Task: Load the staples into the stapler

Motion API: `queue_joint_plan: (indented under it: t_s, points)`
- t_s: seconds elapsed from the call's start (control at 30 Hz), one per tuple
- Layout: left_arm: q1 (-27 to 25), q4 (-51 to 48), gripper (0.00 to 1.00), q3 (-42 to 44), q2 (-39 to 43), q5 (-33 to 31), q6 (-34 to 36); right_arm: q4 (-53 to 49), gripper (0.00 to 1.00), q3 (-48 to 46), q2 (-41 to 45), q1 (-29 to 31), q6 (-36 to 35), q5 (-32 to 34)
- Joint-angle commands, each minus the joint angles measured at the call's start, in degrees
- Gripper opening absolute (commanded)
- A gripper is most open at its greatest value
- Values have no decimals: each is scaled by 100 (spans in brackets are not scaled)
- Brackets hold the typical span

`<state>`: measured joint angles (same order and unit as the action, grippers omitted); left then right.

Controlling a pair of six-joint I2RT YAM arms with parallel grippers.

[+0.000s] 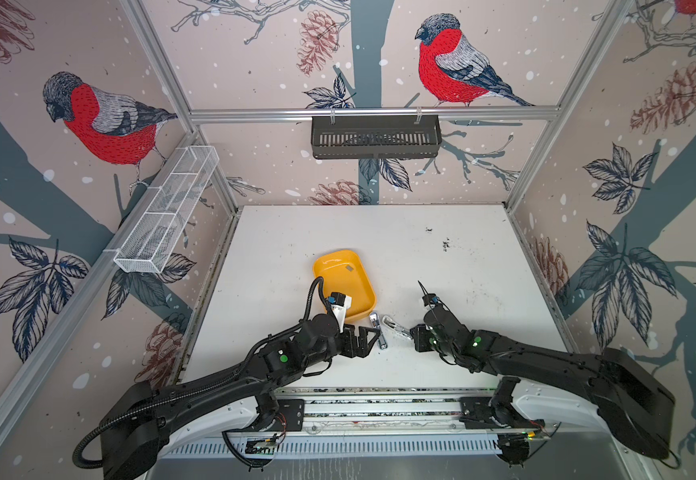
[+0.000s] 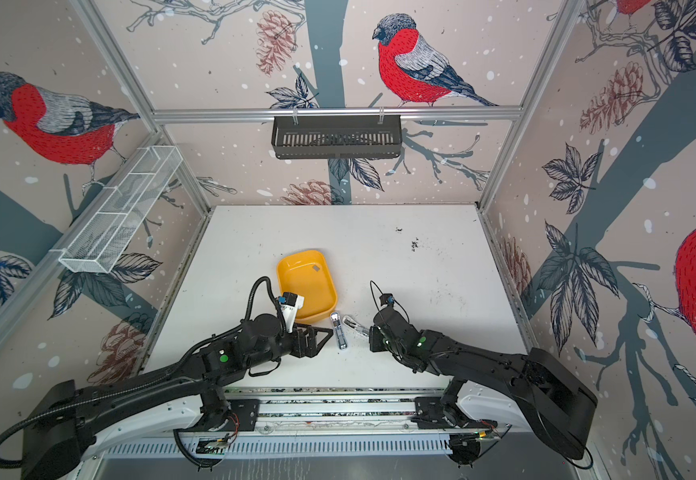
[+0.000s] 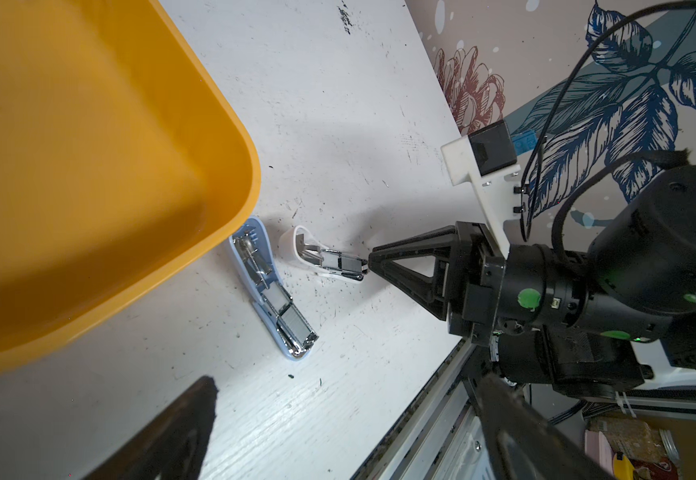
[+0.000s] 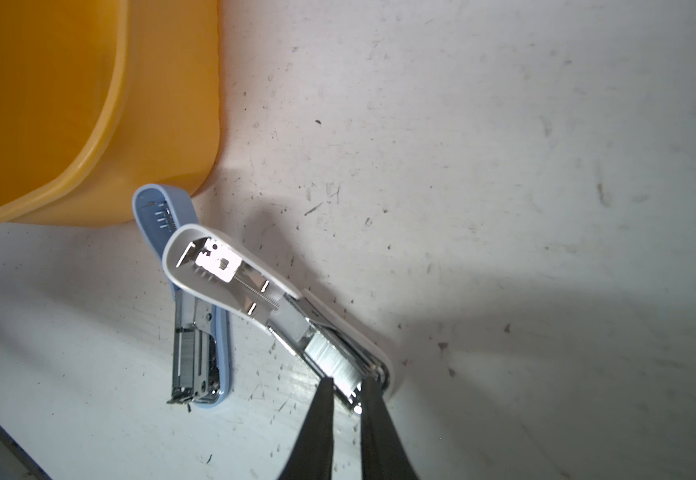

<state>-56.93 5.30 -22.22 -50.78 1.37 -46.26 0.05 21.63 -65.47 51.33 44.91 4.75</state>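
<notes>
The staples [image 4: 335,357] are seated in the open channel of the white stapler [image 4: 271,291], whose front end is at the right gripper's part-open fingers; the left gripper [image 1: 367,341] is spread wide. The strip should be kept flat and released gently, so that nothing is dragged out.

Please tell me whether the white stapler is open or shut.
Open: the white stapler lies unfolded, with a staple strip showing in its bared channel.
</notes>
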Motion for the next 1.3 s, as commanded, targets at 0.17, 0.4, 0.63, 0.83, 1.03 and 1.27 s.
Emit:
queue_joint_plan:
  t_s: [0.17, 0.4, 0.63, 0.83, 1.03, 1.27]
  points:
    - [-20, 287, 97, 33, -28, -5, -67, 52, 16, 29, -272, 5, 133, 143]
    - [-20, 296, 97, 31, -43, -5, -59, 82, 14, 51, -344, -5, 85, 245]
    - [-20, 373, 96, 25, -155, 30, -74, 133, 10, 80, -417, -62, -51, 222]
    - [-20, 511, 95, 46, -297, 82, -191, 205, 5, 73, -453, -76, -164, 136]
    - [-20, 694, 91, -15, -623, 174, -392, 241, 4, 80, -438, -71, -324, 43]
    - [-20, 794, 89, -382, -1492, 551, -463, 241, 4, 40, -372, -71, -299, 46]
